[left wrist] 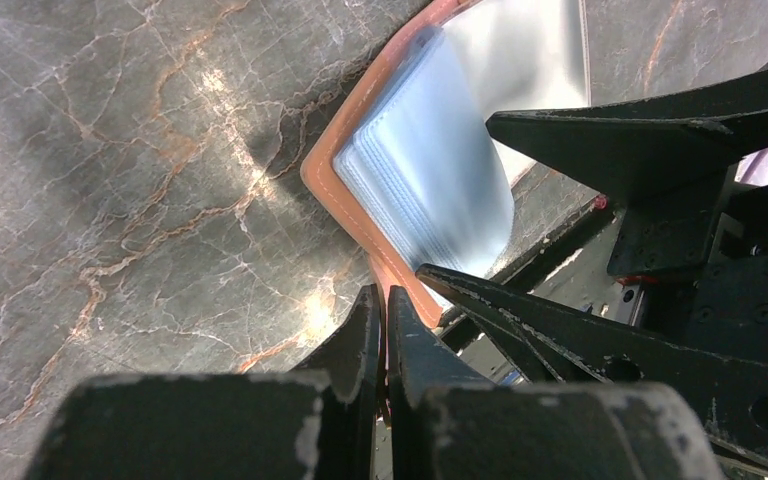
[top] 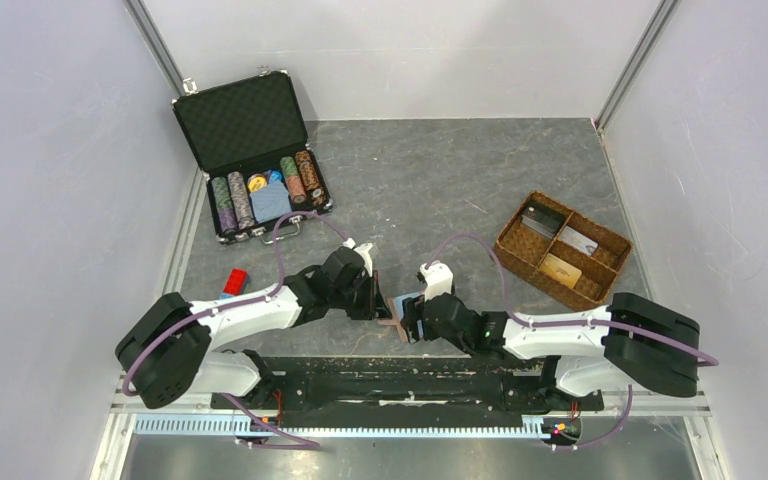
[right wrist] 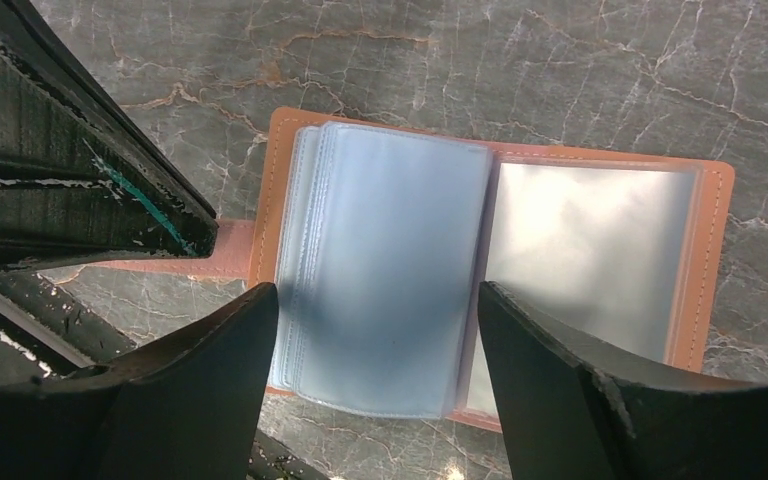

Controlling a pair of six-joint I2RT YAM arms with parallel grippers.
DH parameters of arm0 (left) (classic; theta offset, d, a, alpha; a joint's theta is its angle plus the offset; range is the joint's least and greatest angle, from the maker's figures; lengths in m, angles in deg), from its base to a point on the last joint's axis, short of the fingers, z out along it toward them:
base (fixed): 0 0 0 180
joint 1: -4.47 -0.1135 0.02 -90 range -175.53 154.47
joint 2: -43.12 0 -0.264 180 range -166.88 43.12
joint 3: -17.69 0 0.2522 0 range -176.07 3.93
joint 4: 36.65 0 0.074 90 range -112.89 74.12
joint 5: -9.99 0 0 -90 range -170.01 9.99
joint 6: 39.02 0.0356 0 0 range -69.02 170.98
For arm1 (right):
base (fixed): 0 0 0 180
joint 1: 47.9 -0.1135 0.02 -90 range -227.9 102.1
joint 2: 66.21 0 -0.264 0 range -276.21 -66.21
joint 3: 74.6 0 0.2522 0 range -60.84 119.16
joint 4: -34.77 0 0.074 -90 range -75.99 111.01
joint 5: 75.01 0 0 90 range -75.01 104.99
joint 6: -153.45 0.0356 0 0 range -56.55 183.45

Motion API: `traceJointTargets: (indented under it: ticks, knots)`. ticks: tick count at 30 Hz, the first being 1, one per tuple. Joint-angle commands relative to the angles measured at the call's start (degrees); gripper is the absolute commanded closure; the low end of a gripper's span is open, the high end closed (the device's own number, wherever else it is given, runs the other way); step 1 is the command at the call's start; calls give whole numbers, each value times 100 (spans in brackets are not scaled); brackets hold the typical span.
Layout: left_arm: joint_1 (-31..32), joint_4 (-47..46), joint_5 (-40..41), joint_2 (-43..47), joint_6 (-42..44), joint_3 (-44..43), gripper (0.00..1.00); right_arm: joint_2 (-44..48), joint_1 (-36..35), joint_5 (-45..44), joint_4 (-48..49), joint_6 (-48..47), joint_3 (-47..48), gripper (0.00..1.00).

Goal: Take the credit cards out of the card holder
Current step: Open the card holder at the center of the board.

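An opened tan leather card holder (right wrist: 580,250) lies inside-up on the grey marbled tabletop (right wrist: 560,60), near its front edge and between the two arms. In the right wrist view its long axis runs left to right, with the snap tab (right wrist: 228,250) sticking out of the left edge. The left claw (left wrist: 384,310) is clenched on that tab. The right claw (right wrist: 377,298) is released, its fingers spread on either side of the pale blue sleeves (right wrist: 390,230). Three credit cards (top: 578,240) lie well apart in a brown woven tray (top: 520,250).
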Motion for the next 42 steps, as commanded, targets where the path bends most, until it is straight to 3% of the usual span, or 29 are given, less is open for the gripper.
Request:
traceJointTargets:
  ticks: [1, 8, 11, 14, 17, 21, 23, 28, 42]
  knots:
    - [-20, -186, -112, 128, -165, 29, 98, -80, -73, -405, -50, -85, 199, 26]
    - [-20, -45, 17, 147, -83, 29, 98, 97, -79, -558, -51, -50, 114, 42]
    - [-20, -8, 29, 155, -64, 31, 98, 175, -80, -613, -48, -32, 82, 41]
    - [-20, 8, 43, 157, -55, 26, 98, 213, -79, -647, -80, -13, 78, 34]
    - [-20, 18, 46, 149, -38, 21, 98, 250, -79, -648, -82, 12, 78, 34]
    - [-20, 36, 70, 165, -34, 28, 98, 320, -79, -621, 15, 30, 26, 52]
    - [-20, 35, 73, 166, -29, 31, 98, 335, -79, -655, 24, 43, 8, 52]
    - [-20, 62, 112, 167, -9, 44, 98, 380, -79, -755, -73, 114, 7, 39]
    - [-22, 123, 126, 169, 32, 54, 98, 756, -79, -1096, -419, 130, -122, 57]
